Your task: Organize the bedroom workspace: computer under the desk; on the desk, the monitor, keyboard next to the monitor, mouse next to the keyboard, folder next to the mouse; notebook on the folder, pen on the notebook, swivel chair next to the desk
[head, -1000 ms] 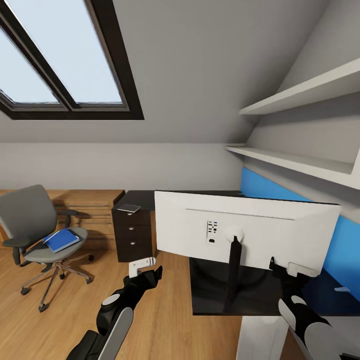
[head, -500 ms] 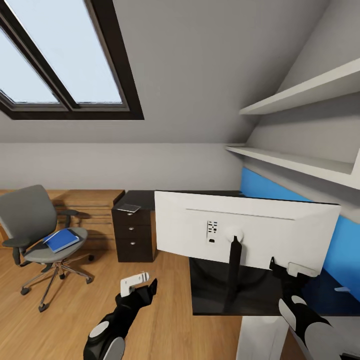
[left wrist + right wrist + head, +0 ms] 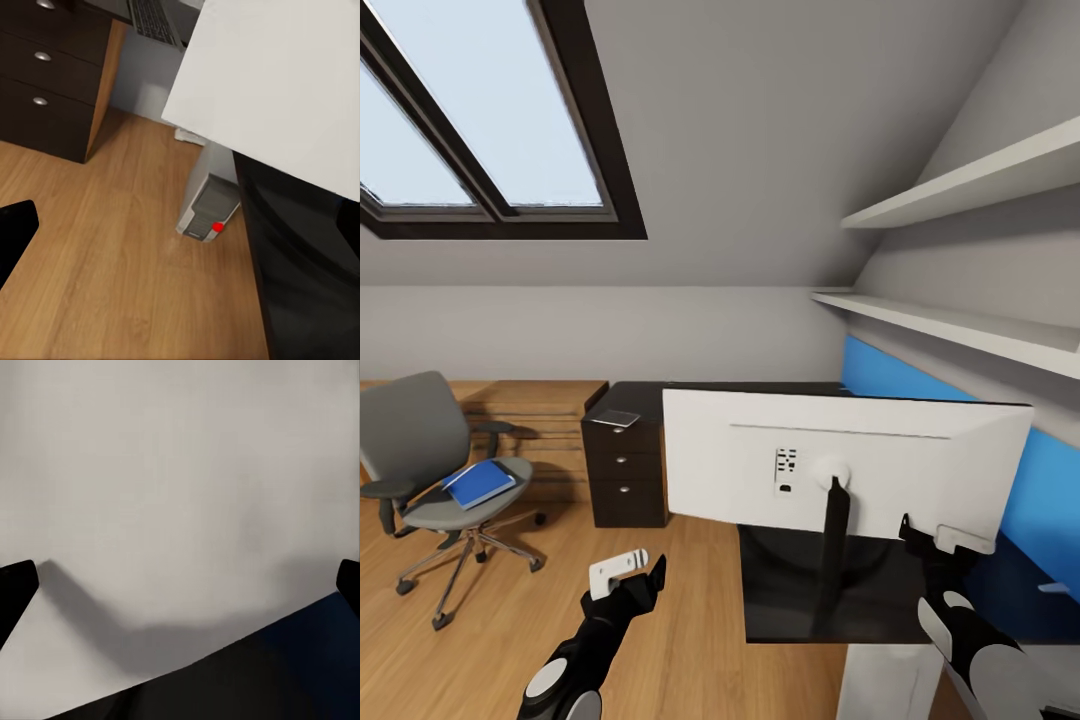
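Note:
The monitor [image 3: 840, 465] stands on the glossy black desk [image 3: 780, 600] with its white back toward me. My right gripper [image 3: 935, 540] is open at the monitor's lower right edge; its wrist view faces the white back [image 3: 180, 472]. My left gripper [image 3: 630, 575] hangs open over the floor, left of the desk. The white computer [image 3: 210, 214] sits on the floor under the desk. The dark keyboard [image 3: 154, 19] lies on the desk behind the monitor. At the left, the blue folder [image 3: 480, 482] rests on the swivel chair [image 3: 415, 440]. The light grey notebook [image 3: 618, 417] lies above the drawers.
The dark three-drawer unit [image 3: 625, 470] stands between chair and monitor, with a light wooden dresser [image 3: 540, 410] behind. Two white shelves [image 3: 960, 190] and a blue wall panel [image 3: 1050, 490] line the right wall. Open wood floor [image 3: 690, 620] lies between chair and desk.
My left arm has pulled back and down, away from the monitor's left edge. The monitor has shifted slightly to the left. The right gripper has stayed put.

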Robot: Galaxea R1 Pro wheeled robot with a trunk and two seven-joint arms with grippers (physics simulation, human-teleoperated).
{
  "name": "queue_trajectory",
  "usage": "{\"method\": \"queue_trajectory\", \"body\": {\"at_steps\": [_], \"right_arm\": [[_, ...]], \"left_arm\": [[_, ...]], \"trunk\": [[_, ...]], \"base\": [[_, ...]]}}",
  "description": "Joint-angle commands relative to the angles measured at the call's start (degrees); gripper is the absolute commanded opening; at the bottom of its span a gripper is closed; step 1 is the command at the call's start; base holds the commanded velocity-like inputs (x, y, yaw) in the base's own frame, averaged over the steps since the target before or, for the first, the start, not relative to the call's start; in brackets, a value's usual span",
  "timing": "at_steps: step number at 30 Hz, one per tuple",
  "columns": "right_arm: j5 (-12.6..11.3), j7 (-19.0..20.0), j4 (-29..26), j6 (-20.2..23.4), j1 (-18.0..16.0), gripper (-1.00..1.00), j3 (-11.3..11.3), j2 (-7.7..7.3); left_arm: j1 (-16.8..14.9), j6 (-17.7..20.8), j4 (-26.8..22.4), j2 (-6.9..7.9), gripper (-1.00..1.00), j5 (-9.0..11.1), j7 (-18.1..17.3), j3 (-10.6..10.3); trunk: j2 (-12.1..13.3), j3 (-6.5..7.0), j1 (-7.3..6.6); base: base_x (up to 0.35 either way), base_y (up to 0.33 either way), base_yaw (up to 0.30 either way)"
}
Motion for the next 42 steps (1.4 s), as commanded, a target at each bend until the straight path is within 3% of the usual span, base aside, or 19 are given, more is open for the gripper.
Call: {"method": "queue_trajectory", "body": {"at_steps": [1, 34, 42], "right_arm": [[-0.39, -0.02, 0.06, -0.23, -0.06, 1.0, 0.19, -0.01], [-0.39, -0.02, 0.05, -0.23, -0.06, 1.0, 0.2, 0.02], [-0.39, -0.02, 0.05, -0.23, -0.06, 1.0, 0.2, 0.01]], "left_arm": [[-0.05, 0.19, -0.08, 0.03, 1.0, 0.44, 0.45, -0.07], [-0.05, 0.38, -0.09, 0.01, 1.0, 0.37, 0.54, 0.12], [-0.05, 0.42, -0.09, 0.01, 1.0, 0.4, 0.54, 0.18]], "trunk": [[-0.05, -0.08, 0.02], [-0.05, -0.08, 0.02], [-0.05, -0.08, 0.02]], "base": [[0.045, 0.0, 0.0], [0.13, -0.003, 0.0], [-0.063, -0.005, 0.0]]}}
